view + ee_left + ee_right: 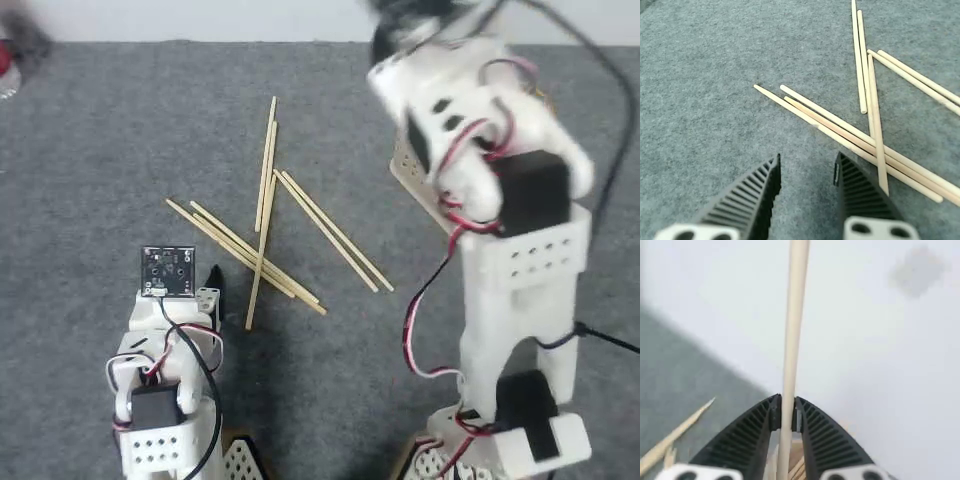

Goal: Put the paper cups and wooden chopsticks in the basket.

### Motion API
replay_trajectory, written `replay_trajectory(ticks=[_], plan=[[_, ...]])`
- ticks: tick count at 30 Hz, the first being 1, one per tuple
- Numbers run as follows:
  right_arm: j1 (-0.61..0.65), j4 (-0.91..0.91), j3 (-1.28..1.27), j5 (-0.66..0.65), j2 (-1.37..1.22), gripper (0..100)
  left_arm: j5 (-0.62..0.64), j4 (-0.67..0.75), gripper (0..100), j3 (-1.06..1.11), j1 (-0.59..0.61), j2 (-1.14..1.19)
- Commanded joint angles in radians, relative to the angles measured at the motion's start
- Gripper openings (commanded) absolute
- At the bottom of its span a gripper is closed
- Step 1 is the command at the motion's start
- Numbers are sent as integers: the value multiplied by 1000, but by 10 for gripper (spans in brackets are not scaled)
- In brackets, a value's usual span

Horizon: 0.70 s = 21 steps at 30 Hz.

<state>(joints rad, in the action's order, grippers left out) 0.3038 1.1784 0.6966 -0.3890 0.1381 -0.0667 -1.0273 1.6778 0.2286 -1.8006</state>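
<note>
Showing the chopstick-transfer step, judged under way with much left to do. Nearest the arm bases: left gripper low over the grey surface, jaws apart and holding nothing, pointed toward the near ends of the loose chopsticks. Beyond it: those loose chopsticks lying flat in a crossed heap, several in near-parallel pairs, one slanting over the others, all outside the basket. Farther off and to the right: right arm raised, right gripper clamped on one held chopstick, the shaft standing out ahead of the jaws toward the pale wall. Under that arm, the basket, judged from a tan perforated rim largely hidden by the arm. Another stick slanting off to one side of the right gripper, resting place uncertain. Next move, as judged: bringing the held chopstick down over the basket and parting the jaws to drop it in. For the left gripper: closing across one stick only, best where it lies clear of its neighbours, crossed sticks being likely to lift or roll together.
</note>
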Motion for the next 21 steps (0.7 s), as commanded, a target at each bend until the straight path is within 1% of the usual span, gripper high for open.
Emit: replay_trajectory(ticks=[1,8,14,21], plan=[[-73,-119,41,100,7,7,-2,6,170,-7,-6,-18],[-150,-163,41,270,-165,7,-2,12,170,-7,-6,-18],[-188,-237,41,278,-297,7,-2,12,170,-7,-6,-18],[-188,-240,41,284,-371,7,-2,12,170,-7,-6,-18]])
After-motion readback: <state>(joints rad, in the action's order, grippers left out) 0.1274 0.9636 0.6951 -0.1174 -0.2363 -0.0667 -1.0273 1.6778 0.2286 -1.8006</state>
